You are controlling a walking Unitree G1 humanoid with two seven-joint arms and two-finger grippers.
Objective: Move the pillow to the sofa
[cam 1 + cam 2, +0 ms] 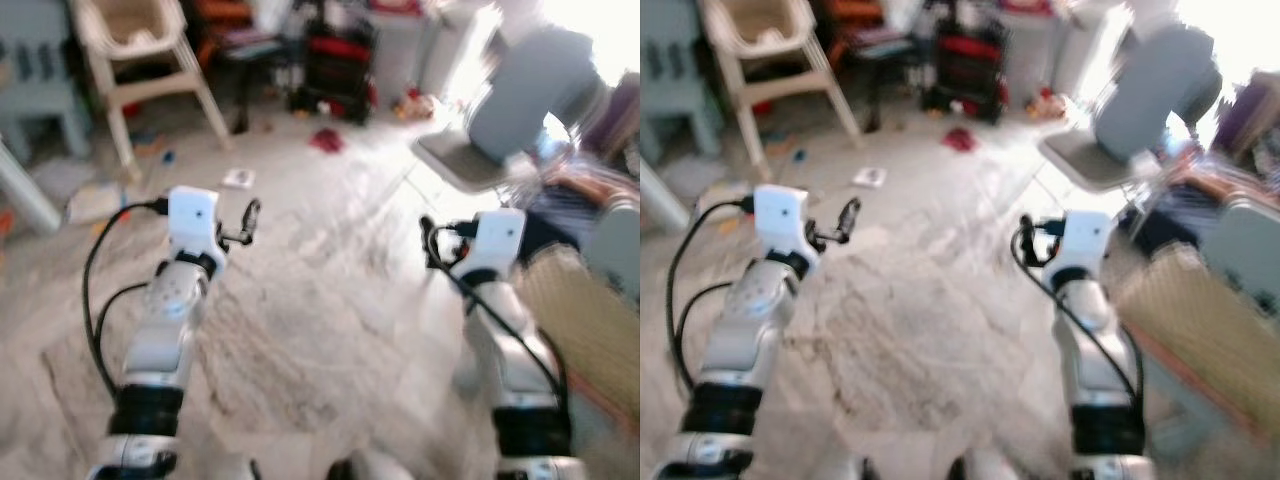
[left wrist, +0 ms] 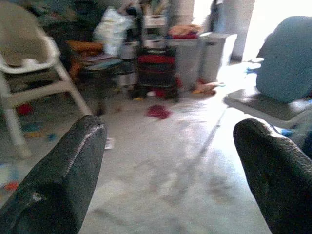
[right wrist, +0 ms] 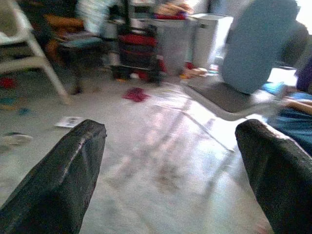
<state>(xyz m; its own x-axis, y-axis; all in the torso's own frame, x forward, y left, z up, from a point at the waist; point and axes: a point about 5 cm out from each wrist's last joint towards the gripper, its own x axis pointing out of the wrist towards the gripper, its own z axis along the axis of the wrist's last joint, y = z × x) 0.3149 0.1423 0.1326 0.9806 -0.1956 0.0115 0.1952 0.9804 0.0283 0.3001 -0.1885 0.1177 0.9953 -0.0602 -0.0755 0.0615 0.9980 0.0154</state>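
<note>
- Both silver arms reach forward over a pale, streaked stone floor (image 1: 330, 330). The left hand (image 1: 245, 225) and the right hand (image 1: 430, 245) are held level at about the same height, each empty, with fingers spread wide apart in the wrist views.
- The bare floor between and ahead of the hands carries nothing large. A small white card or packet (image 1: 238, 178) lies just beyond the left hand, and a red scrap (image 1: 326, 140) lies farther out.
- To the robot's right, close by, a woven tan surface (image 1: 580, 320) edges the floor; whether it is a mat or a seat cannot be told through the blur.
- Farther ahead on the right stands a grey chair (image 1: 520, 110) with a blue-grey cushion-like back (image 2: 287, 58); whether this is the pillow cannot be told.
- Far left stands a cream high chair (image 1: 140, 60).
- The wrist views show more sharply the far clutter: a dark rack with red things (image 2: 157, 70) and grey bins (image 3: 204, 34).
</note>
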